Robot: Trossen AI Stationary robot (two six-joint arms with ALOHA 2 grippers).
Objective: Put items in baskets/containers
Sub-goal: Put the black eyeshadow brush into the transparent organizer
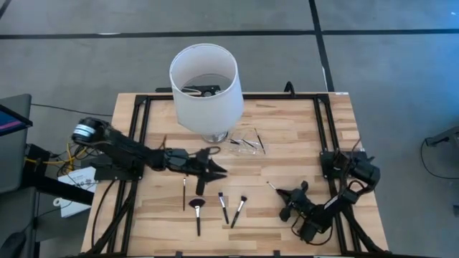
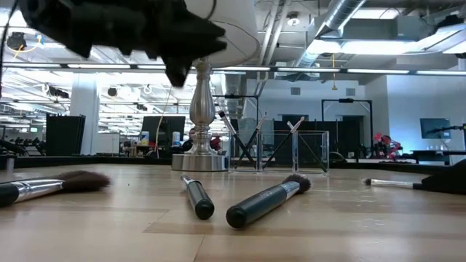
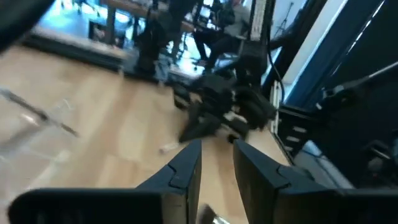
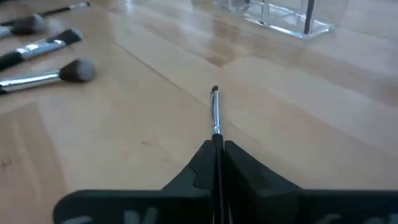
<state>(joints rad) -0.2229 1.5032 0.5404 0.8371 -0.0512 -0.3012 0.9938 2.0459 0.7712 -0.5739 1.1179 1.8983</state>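
The right hand (image 4: 216,163) is closed on a thin brush (image 4: 215,112) low on the counter (image 1: 301,136), well to the right of the lamp (image 1: 206,87). The left hand (image 1: 208,170) hovers just below the lamp — fingers (image 3: 180,171) slightly apart, nothing between them. The clear tray (image 1: 247,142) stands just right of the lamp's base with brushes in it, and four more brushes (image 1: 224,206) lie loose below the left hand.

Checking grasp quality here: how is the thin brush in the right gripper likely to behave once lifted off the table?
The thin brush looks like a stiff, slender stick, so it probably stays straight and weighs little. The right gripper pinches it near one end, so it may pivot or droop. Its smooth, round shaft could slip.
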